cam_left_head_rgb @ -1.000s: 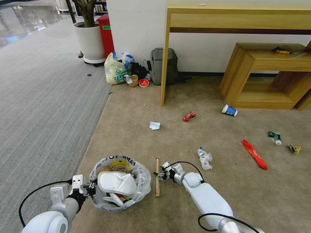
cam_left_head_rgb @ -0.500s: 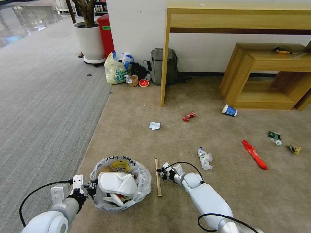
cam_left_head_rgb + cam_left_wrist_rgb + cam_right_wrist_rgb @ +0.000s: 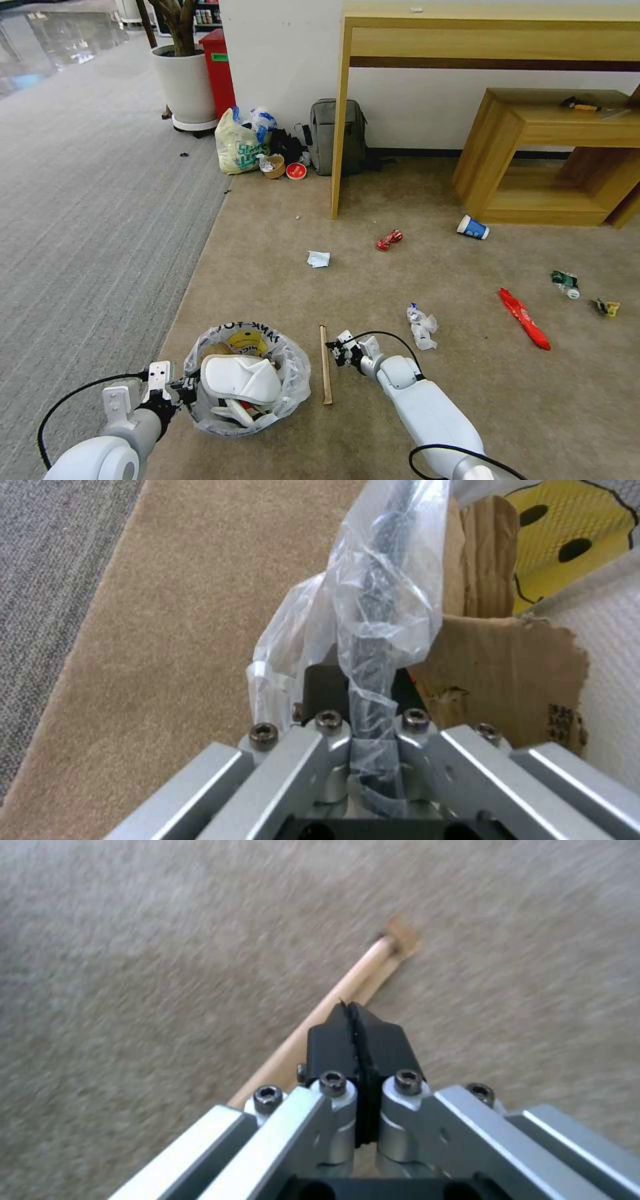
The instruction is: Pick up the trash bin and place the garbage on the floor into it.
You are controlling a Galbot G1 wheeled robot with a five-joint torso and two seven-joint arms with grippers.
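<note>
The left gripper (image 3: 179,389) is clamped on the bag-lined rim of the trash bin (image 3: 293,380), which has a white slipper (image 3: 240,378) and cardboard (image 3: 507,680) inside. Just beside the bin, the wooden stick (image 3: 325,365) lies on the tan carpet (image 3: 267,267). The right gripper (image 3: 338,351) sits right next to it, fingers pressed together on nothing. Past the stick: crumpled paper (image 3: 421,326), a red wrapper (image 3: 524,318), a blue cup (image 3: 473,227).

Black letters "ANK" on the trash bin (image 3: 247,377) liner.
</note>
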